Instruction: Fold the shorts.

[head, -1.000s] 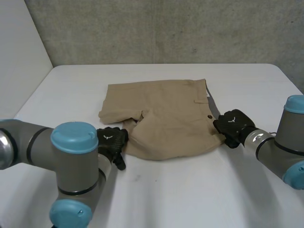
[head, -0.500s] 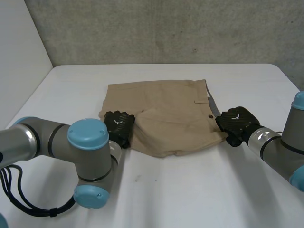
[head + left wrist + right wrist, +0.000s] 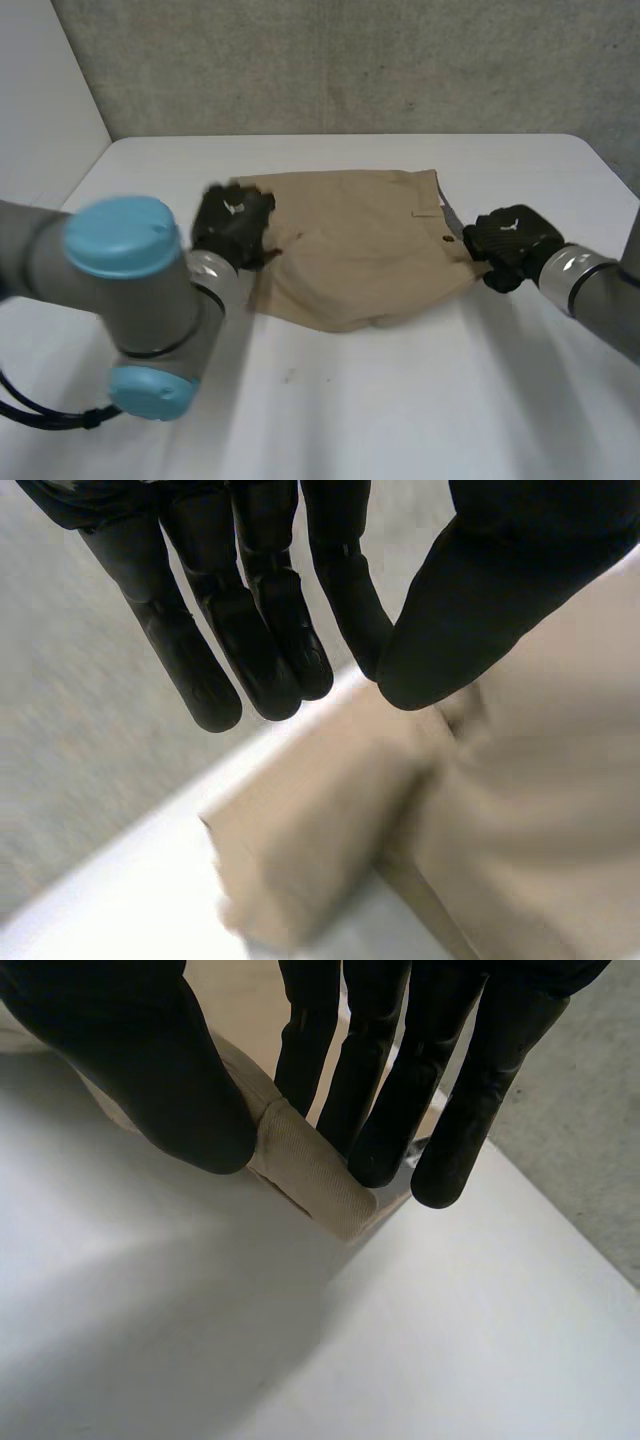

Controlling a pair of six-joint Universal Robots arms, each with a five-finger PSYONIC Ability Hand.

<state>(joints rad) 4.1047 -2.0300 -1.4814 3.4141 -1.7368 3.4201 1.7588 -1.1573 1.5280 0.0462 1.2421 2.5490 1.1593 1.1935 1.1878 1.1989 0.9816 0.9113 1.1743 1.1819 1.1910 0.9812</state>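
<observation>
The tan shorts (image 3: 350, 245) lie spread across the middle of the white table (image 3: 420, 400). My left hand (image 3: 232, 225) is at their left edge, at the leg end, raised a little off the table. In the left wrist view its thumb (image 3: 480, 590) meets the fingers (image 3: 260, 640) above a bunched fold of the shorts (image 3: 320, 820). My right hand (image 3: 510, 245) is at the right edge, by the waistband. There its thumb (image 3: 130, 1070) and fingers (image 3: 390, 1090) pinch a rolled piece of the shorts' waistband (image 3: 310, 1170) just above the table.
My left arm's big grey elbow with light-blue caps (image 3: 130, 300) stands over the table's near left. A grey wall (image 3: 350, 60) runs behind the table's far edge. Bare white table (image 3: 430, 1330) lies beyond the right hand's fingertips.
My left hand has moved from the shorts' near-left corner up along the left edge, closed and risen. My right hand has shifted slightly away with the waistband.
</observation>
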